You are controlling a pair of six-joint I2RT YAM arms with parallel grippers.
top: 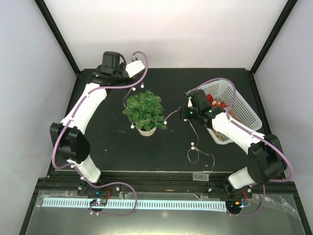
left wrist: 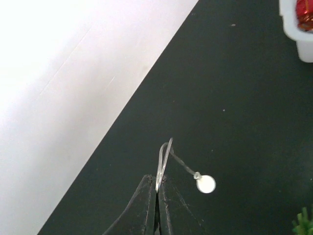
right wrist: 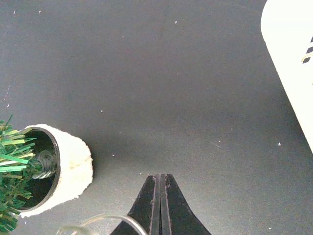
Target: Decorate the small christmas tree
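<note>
The small christmas tree (top: 144, 108) stands mid-table in its whitish pot (top: 146, 130); the pot also shows in the right wrist view (right wrist: 73, 166). A clear light string (top: 191, 147) with white beads runs from the tree to both grippers and trails onto the table. My left gripper (top: 141, 78), behind the tree, is shut on a loop of the string (left wrist: 165, 156), with a bead (left wrist: 206, 184) hanging beside it. My right gripper (top: 188, 111), right of the tree, is shut (right wrist: 160, 175); the string (right wrist: 107, 220) curves by its left finger.
A white perforated basket (top: 239, 105) with red ornaments (top: 211, 99) stands at the right, close behind my right arm; its wall shows in both wrist views (left wrist: 301, 44) (right wrist: 288, 58). The back wall (left wrist: 73, 73) meets the black table just beyond my left gripper.
</note>
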